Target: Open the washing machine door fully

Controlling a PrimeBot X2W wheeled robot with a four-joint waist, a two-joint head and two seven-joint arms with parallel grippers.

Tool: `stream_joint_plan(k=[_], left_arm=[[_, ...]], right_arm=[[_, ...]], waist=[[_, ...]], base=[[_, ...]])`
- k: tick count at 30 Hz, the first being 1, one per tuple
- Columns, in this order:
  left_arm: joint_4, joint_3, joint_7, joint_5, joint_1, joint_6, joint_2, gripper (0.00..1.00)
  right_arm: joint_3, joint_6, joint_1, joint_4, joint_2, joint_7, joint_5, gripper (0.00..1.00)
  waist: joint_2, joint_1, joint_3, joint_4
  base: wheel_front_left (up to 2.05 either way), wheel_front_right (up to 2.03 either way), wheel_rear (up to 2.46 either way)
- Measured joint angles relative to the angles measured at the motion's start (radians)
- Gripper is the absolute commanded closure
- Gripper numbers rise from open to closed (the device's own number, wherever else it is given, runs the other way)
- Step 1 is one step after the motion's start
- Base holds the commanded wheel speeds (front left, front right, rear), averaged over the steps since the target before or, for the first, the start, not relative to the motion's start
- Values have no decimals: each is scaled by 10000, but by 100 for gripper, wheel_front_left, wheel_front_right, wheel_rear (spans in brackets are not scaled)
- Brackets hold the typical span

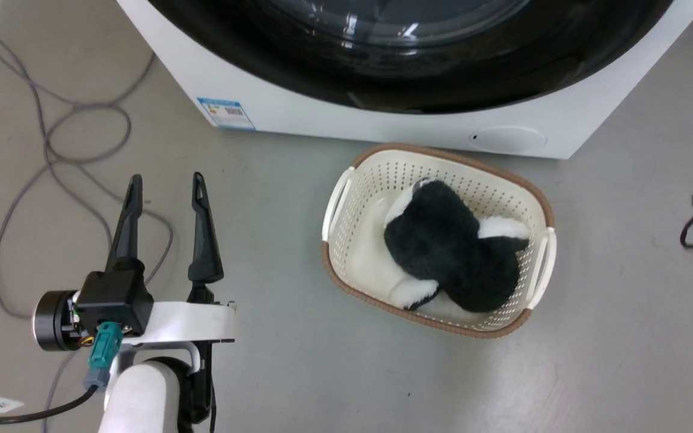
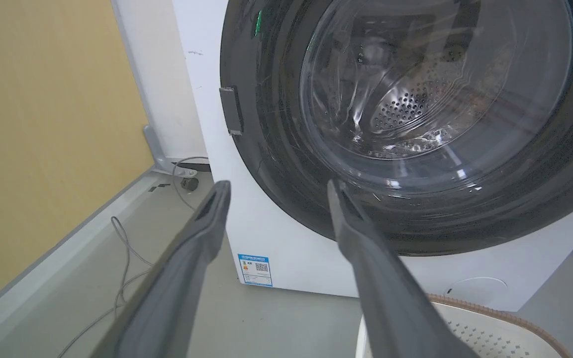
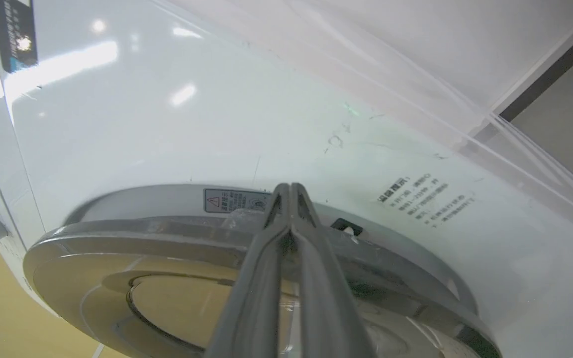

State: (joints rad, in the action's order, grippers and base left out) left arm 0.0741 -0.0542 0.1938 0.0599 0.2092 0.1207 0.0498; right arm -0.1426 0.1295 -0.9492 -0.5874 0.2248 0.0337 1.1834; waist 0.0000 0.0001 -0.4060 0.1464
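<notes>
Both left fingers (image 1: 126, 225) spread wide, empty; right fingers (image 3: 314, 278) pressed together at the washing machine door (image 3: 92, 258) edge

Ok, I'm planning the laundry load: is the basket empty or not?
Not empty: a black-and-white fluffy toy lies inside the basket, covering much of its floor.

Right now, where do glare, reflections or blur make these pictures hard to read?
Head view: even light, sharp, only faint highlights on the door. Left wrist view: white glare streaks on the door, and the left gripper is soft, being close to the lens. Right wrist view: bright spots on the machine, a yellowish reflection in the door, and the right gripper is blurred.
</notes>
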Motion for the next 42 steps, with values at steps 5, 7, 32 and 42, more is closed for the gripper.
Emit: stream_joint_plan(k=[5,7,32,42], left_arm=[[54,-56,100,54,146,100,0,0],[81,-75,128,67,206,130,0,0],[23,42,625,86,402,268,0,0],[-222,288,627,-107,-134,67,-2,0]], right_arm=[[290,0,-668,-476,109,136,326,100],[445,0,-878,-598,123,370,483,100],[1985,-8,-1492,-1438,890,3563,3147,100],[2650,-6,762,376,788,4525,3429,100]], waist=[[0,0,-322,106],[0,0,-448,138],[0,0,-556,-40],[0,-1,351,-346]], base=[[0,0,0],[0,0,0],[0,0,0],[0,0,0]])
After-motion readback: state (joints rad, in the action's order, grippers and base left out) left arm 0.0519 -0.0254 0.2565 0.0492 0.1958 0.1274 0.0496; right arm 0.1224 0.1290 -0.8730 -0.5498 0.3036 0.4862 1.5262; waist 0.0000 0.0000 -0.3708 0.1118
